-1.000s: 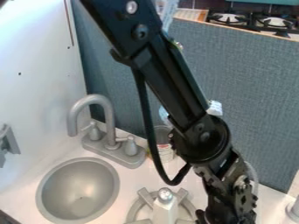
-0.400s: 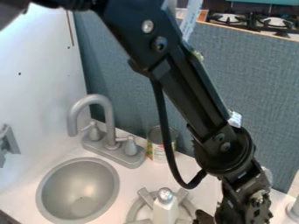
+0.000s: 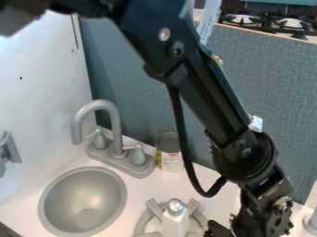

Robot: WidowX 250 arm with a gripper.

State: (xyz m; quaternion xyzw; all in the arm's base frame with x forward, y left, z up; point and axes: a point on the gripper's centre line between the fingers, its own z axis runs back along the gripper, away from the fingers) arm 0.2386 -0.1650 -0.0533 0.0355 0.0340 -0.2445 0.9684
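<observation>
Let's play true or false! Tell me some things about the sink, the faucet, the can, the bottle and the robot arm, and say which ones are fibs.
1. The sink is square. False: it is round.
2. The faucet has a handle on each side of its spout. True.
3. The bottle is lying on its side. False: it stands upright at the gray burner.
4. The can stands near the blue-gray panel. True.
5. The robot arm is bright yellow. False: it is mostly black.
</observation>
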